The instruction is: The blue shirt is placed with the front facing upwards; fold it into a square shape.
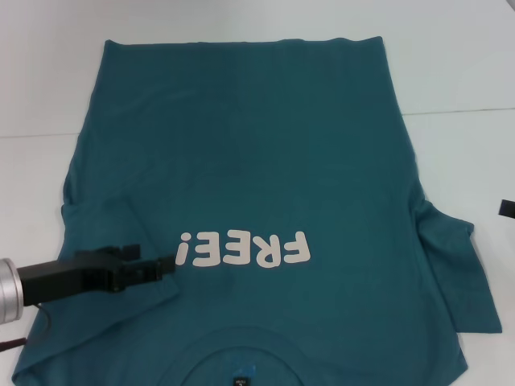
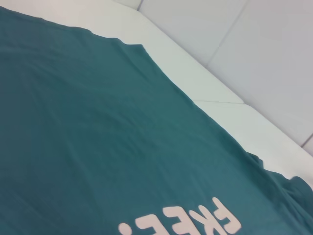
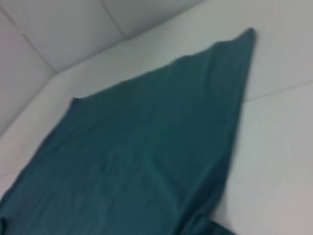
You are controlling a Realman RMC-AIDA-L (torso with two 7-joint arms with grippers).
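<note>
The white table carries the blue shirt, spread front up almost flat. Its long axis runs away from the robot — hem at the far edge, collar and small dark neck label nearest. The cloth is soft teal-blue cotton, matte, with shallow wrinkles across the body. The left sleeve lies folded in over the chest, while the right sleeve sticks out onto bare table. The white block print reads upside down from the head view.

The left gripper reaches in from the left over the folded sleeve, its tip just beside the exclamation mark of the print. The dark fingers are wide open, with no cloth visibly between them, though whether they touch the fabric cannot be told. So the shirt's body stretches ahead and to the right of those fingers, and this arm is clearly the nearer one. Of the right gripper only a dark sliver shows at the right edge, well apart from the sleeve — its fingers cannot be judged.
</note>
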